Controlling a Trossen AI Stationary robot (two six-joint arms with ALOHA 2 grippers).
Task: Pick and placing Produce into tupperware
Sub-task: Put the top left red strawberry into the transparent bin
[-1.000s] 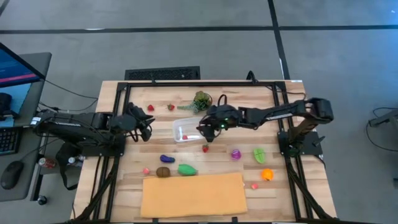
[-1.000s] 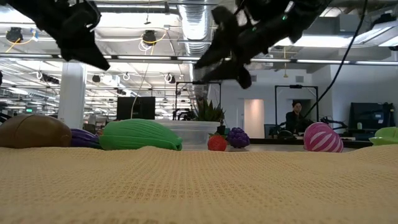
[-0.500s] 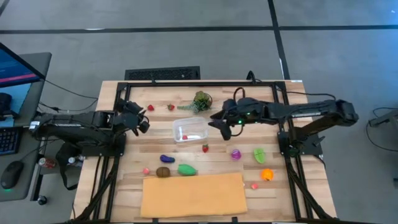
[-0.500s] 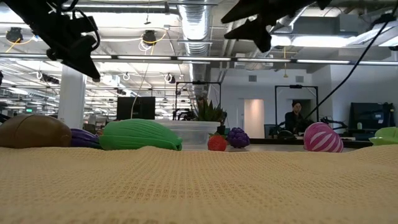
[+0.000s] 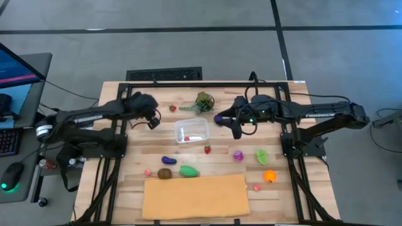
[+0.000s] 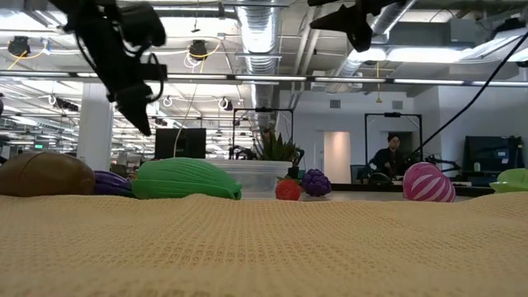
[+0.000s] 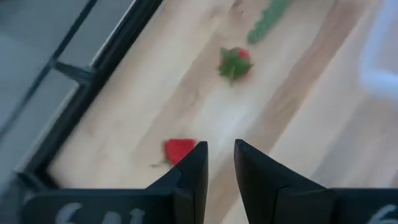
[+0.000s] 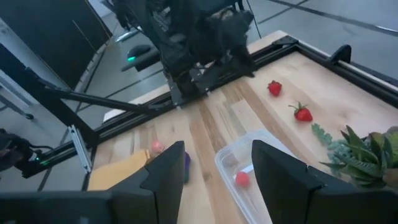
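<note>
While both arms hang above the counter, the views read as follows
High view, left arm: stretched from the left edge toward the far side, left end effector (image 5: 151, 119) just beside a red strawberry (image 5: 152, 109), nothing grasped
High view, right arm: reaching long and high from the right, right end effector (image 5: 227, 123) in the air just right of the tupperware (image 5: 191, 130), released
High view, tupperware: clear plastic tub with rounded corners, mid-counter, one small red piece (image 5: 186, 138) inside
High view, produce: a second strawberry (image 5: 173, 108) on the far planks, a third (image 5: 207, 149) just in front of the tub; purple piece (image 5: 168, 161), brown piece (image 5: 164, 174) and ribbed green piece (image 5: 189, 170) in a row near a tan sheet (image 5: 195, 196); striped pink ball (image 5: 239, 156), green piece (image 5: 262, 156) and orange piece (image 5: 269, 176) to the right
High view, counter: pale wooden planks (image 5: 119, 194) in a dark frame, bushy leafy bunch (image 5: 202, 102) behind the tub
Low view: woven tan sheet fills the foreground; brown, purple and ribbed green pieces at left, the strawberry and knobbly purple grapes (image 6: 316, 182) centre, striped pink ball at right; both arms dark overhead; a person (image 6: 389, 157) far back in the room
Left wrist view: two dark fingers (image 7: 193, 171) stand a narrow gap apart with nothing between them, over smooth wood, one strawberry just beside a fingertip, another farther off
Right wrist view: fingers (image 8: 168, 171) spread wide and empty, the tub with its red piece seen between them, the left arm beyond
</note>
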